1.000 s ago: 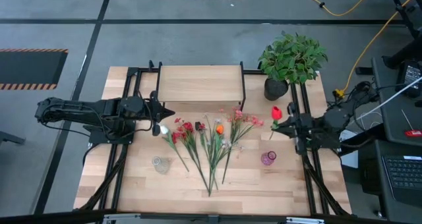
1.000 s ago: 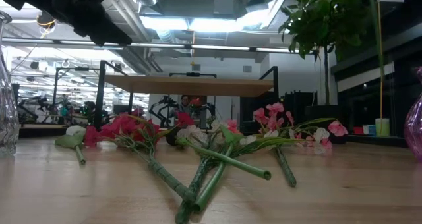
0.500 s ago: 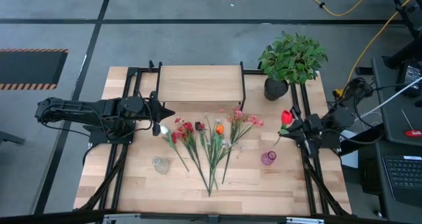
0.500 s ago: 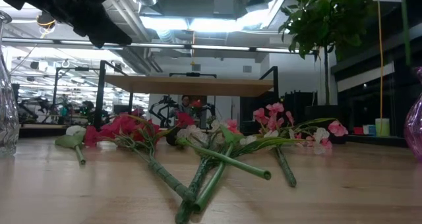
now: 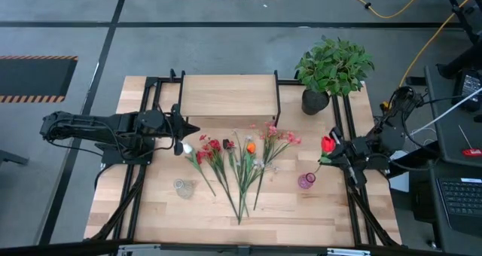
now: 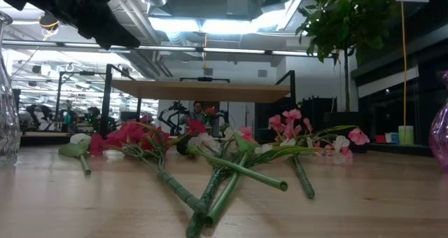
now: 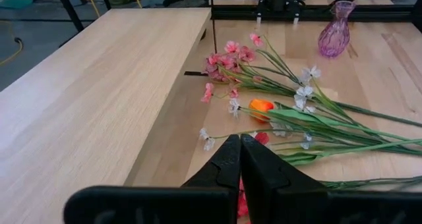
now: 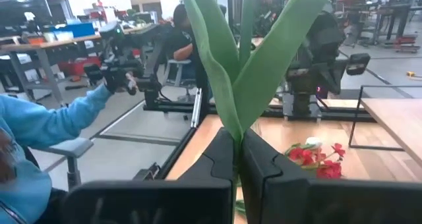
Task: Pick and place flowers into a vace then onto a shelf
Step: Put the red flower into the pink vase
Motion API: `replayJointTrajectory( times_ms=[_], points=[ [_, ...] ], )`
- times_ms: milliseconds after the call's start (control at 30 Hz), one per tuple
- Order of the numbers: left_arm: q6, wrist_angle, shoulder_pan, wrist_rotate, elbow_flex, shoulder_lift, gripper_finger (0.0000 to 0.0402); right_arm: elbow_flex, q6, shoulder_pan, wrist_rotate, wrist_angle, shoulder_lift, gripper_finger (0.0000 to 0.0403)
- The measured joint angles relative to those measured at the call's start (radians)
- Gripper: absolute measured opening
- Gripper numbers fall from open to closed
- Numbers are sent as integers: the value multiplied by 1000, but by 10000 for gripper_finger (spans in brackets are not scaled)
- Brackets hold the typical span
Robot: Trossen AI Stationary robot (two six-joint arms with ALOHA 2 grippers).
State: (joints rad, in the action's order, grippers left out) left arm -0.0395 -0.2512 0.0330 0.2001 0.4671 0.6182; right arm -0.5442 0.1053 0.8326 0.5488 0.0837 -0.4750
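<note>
One red-bloomed stem (image 5: 326, 145) clamped in right gripper (image 5: 337, 154), purple vase (image 5: 306, 181) just beside; clamped leaves seen up close by right wrist. Left gripper (image 7: 239, 159) pinched shut, empty, flowers (image 5: 241, 162) ahead.

L gripper (image 5: 183, 128) closed, idle; R gripper (image 5: 337, 152) clamped, raised.

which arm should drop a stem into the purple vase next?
Right. The right gripper is shut on a red flower, hanging just beside the purple vase. The left gripper is shut and empty, across the table by the shelf.
</note>
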Motion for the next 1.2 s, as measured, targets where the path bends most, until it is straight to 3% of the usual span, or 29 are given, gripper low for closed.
replayJointTrajectory(
  times_ms=[700, 900, 1200],
  points=[
    [0, 0, 0, 0, 0, 0, 5, 11, 51, 24, 81, -16, -96, 3],
    [0, 0, 0, 0, 0, 0, 8, 46, 69, 87, 188, -20, -91, 3],
    [0, 0, 0, 0, 0, 0, 8, 86, 45, 153, 253, -66, -89, 3]
  ],
)
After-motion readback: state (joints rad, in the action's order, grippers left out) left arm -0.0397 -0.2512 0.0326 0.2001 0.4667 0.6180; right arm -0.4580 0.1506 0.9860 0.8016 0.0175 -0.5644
